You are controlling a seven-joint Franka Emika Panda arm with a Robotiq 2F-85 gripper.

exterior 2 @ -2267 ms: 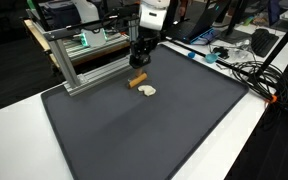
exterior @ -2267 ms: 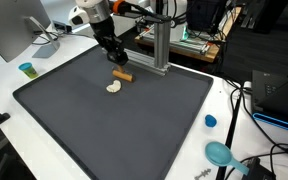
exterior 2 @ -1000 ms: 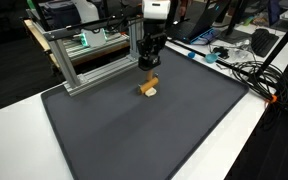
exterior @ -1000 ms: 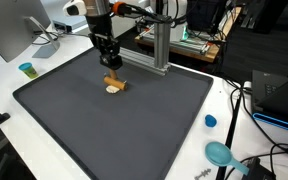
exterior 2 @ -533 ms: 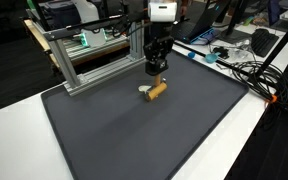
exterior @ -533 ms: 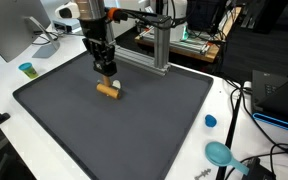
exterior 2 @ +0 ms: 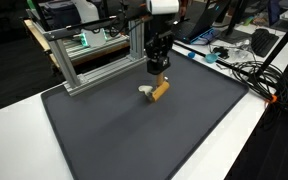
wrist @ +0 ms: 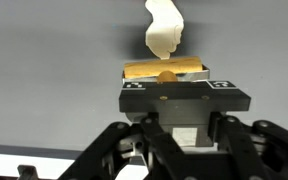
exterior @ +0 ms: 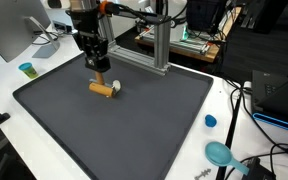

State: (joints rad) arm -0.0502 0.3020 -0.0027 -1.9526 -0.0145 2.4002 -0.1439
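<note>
My gripper is shut on the handle of a small brown wooden roller, which hangs tilted just over the dark mat. A small cream-white piece lies on the mat right beside the roller. In the wrist view the roller runs crosswise at the gripper, whose fingertips are hidden behind its black body, and the cream piece lies just beyond it.
An aluminium frame stands along the mat's back edge. A teal cup, a blue cap and a teal scoop sit on the white table. Cables lie off the mat's far corner.
The gripper has carried the roller sideways across the back of the mat, turning it, past the cream piece, which has stayed almost in place.
</note>
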